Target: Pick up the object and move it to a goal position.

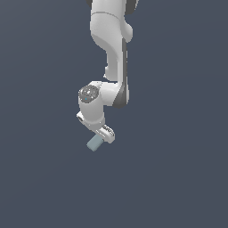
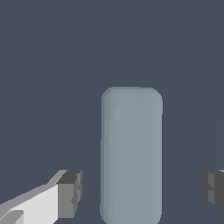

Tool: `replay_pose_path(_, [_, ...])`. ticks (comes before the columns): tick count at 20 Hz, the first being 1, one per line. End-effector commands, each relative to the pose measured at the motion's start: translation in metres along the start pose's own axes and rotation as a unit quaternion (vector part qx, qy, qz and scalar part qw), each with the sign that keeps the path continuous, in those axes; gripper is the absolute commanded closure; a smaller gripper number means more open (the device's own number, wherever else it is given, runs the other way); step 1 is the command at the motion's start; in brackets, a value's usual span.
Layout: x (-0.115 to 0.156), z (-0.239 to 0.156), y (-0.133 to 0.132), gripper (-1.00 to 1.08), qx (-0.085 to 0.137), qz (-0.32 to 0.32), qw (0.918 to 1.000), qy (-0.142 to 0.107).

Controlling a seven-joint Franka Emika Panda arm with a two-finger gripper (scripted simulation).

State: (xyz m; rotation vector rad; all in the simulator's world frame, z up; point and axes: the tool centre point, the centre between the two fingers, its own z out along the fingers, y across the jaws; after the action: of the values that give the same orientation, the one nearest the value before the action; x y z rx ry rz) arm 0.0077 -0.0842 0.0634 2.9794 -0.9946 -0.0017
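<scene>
Gripper [image 2: 142,192] open, its two dark pads on either side of the block [image 2: 131,155] with gaps left.

Block lies flat on the plain dark grey surface [image 1: 178,178], just under the white arm [image 1: 109,53]. Step seems to be the approach before grasping; next the gripper [image 2: 70,194] should close on it, going lower first if need be, then lift. No goal marker is visible.

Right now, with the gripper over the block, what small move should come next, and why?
Close the gripper, or lower it further first if it is still too high: the block is lined up between its fingers, with a gap showing on each side. Whether they are low enough to grip, I cannot tell.
</scene>
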Motion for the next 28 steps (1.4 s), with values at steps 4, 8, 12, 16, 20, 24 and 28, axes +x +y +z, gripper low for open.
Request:
replay_pose_path(4, [0.0,0.002,0.0,-0.92,0.0,0.002,1.0,0.0])
replay_pose_path(8, [0.0,0.013,0.001,-0.92,0.0,0.003,1.0,0.0])
replay_pose_path(12, [-0.001,0.033,0.001,-0.92,0.0,0.004,1.0,0.0])
replay_pose_path(16, [0.0,0.048,0.001,-0.92,0.0,0.005,1.0,0.0])
replay_pose_path(20, [0.0,0.052,0.0,-0.92,0.0,0.005,1.0,0.0])
replay_pose_path(24, [0.0,0.052,0.0,1.08,0.0,0.005,1.0,0.0])
replay_pose_path(28, [0.0,0.052,0.0,1.08,0.0,0.005,1.0,0.0])
